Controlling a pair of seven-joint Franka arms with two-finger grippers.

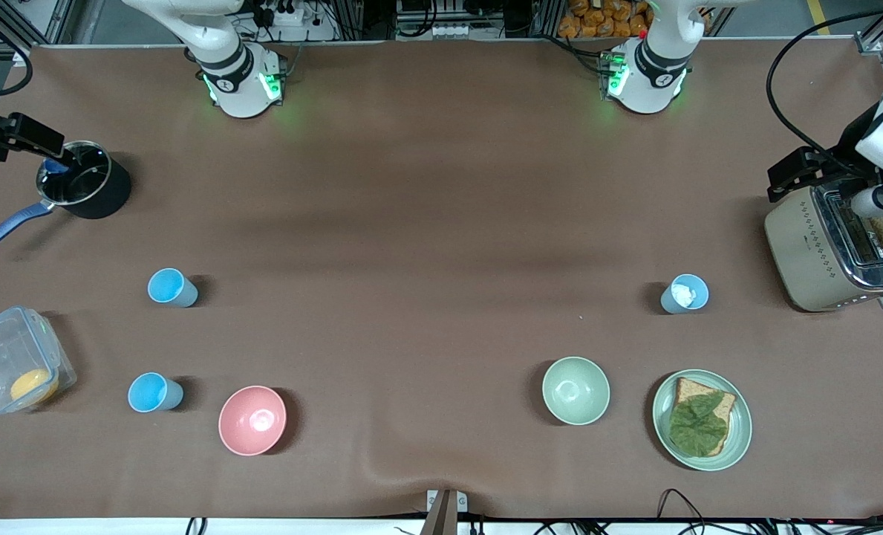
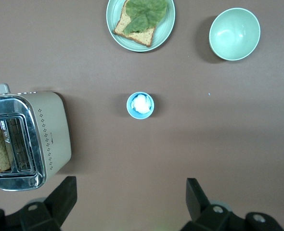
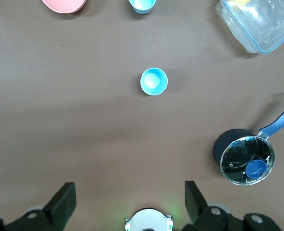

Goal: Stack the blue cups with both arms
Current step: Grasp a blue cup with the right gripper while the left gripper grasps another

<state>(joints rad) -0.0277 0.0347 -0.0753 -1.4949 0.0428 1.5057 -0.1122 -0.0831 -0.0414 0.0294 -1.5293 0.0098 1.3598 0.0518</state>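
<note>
Two blue cups stand upright toward the right arm's end: a grey-blue cup (image 1: 172, 287) and, nearer the front camera, a bright sky-blue cup (image 1: 155, 392). A third blue cup (image 1: 684, 293), with a white lump inside, stands toward the left arm's end. My right gripper (image 3: 128, 185) is open and empty, high over the table between its base and the grey-blue cup (image 3: 154, 82). My left gripper (image 2: 131, 185) is open and empty, high over bare table beside the toaster; the cup with the lump (image 2: 140, 105) lies below. Both black hands (image 1: 18, 134) (image 1: 805, 171) show at the front view's edges.
A black saucepan (image 1: 85, 182) with a blue handle and a clear box (image 1: 14, 368) are at the right arm's end. A pink bowl (image 1: 252, 420), a pale green bowl (image 1: 575, 390), a plate (image 1: 742, 435) with bread and lettuce, and a toaster (image 1: 805, 253) also stand here.
</note>
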